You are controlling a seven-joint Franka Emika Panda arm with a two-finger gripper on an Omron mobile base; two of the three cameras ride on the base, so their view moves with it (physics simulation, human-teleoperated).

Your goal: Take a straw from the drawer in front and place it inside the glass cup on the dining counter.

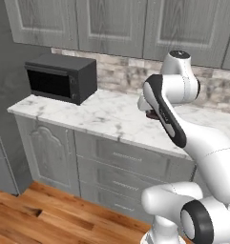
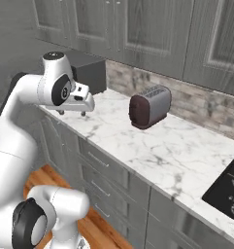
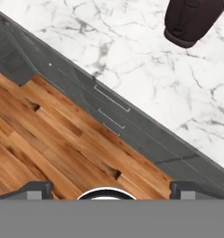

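Gripper point(image 2: 71, 112) poised above the front edge of the marble worktop point(image 2: 152, 146), its fingers point(image 3: 39, 188) spread wide and holding nothing. Below that edge runs a stack of grey drawers; the top drawer point(image 1: 128, 157) stands shut, its slim bar handle point(image 3: 111, 98) seen from above in the hand view. The straw is not to be seen (presumably it lies inside the closed drawer), nor can the glass cup or the dining counter be placed from here.

Handling, as a judgement: a straw should be very light, thin and smooth, stiff enough to lift by one pinch yet easily crushed or flicked away. A hold across its middle, with gentle pressure, would likely keep it level; a hold near one end would let it droop or swing. The drawer must first be drawn out by its handle, a narrow target for wide-set fingers.

Surface and room: the worktop is polished, veined white stone, likely slippery. A dark toaster point(image 2: 149, 106) stands towards the back, near the brick wall; a black microwave point(image 1: 61, 76) occupies the left rear corner. Grey cabinets point(image 1: 111, 24) hang above; the wooden floor point(image 3: 48, 135) lies below.
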